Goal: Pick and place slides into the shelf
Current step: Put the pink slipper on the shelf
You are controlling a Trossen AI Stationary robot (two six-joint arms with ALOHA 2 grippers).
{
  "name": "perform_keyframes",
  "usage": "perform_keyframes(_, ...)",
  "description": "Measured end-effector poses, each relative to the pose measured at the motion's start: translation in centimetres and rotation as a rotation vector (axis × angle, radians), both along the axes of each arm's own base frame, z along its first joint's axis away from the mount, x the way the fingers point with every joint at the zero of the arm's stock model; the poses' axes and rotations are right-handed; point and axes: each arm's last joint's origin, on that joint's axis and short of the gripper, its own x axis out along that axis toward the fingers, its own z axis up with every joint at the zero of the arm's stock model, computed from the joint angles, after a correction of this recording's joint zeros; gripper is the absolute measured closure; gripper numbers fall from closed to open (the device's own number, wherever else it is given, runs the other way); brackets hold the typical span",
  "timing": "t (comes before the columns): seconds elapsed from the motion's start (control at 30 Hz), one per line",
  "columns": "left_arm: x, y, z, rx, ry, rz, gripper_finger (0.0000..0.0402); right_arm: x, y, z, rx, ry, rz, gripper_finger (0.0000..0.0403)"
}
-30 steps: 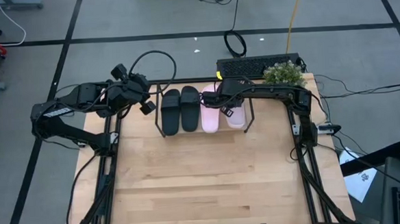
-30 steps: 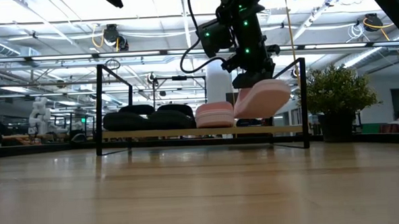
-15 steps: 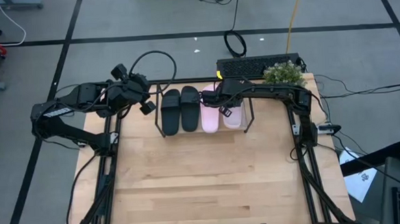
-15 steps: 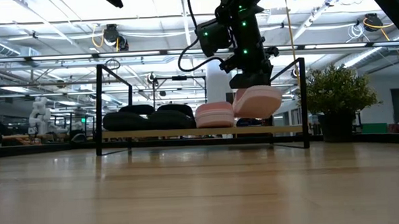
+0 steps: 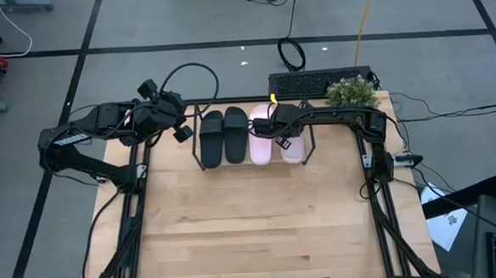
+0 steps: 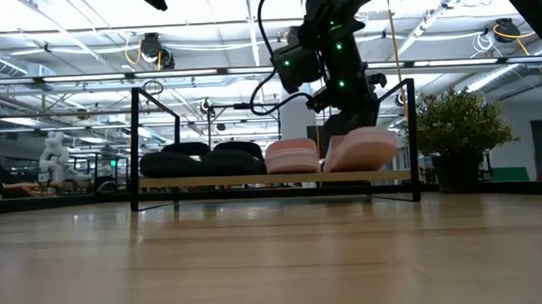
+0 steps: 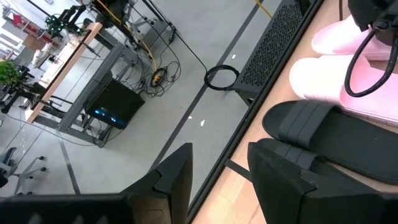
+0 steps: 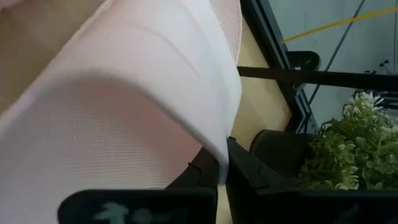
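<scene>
My right claw (image 5: 283,135) pinches last pink slide (image 6: 360,150) by strap, settling it at shelf's (image 6: 272,179) right end; left claw (image 7: 217,180) idle, half open.

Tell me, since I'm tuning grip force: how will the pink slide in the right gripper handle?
Probably light: the right gripper carries the pink slide by its strap alone. Likely soft foam; the strap looks thin. Flat-soled, so it shouldn't roll on the shelf.
</scene>
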Motion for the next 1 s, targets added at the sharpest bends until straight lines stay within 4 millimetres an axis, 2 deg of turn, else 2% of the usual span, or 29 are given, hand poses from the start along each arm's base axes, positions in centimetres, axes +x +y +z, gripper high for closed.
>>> perform_keyframes(0.77, 0.0, 0.0, 0.0, 0.0, 0.0, 0.0, 0.0243, 0.8, -0.1, -0.2, 0.008, -0.071, 0.022, 0.0403)
perform_keyframes(1.0, 0.0, 0.0, 0.0, 0.0, 0.0, 0.0, 0.0243, 1.1, 0.0, -0.4, 0.081, -0.111, 0.026, 0.037)
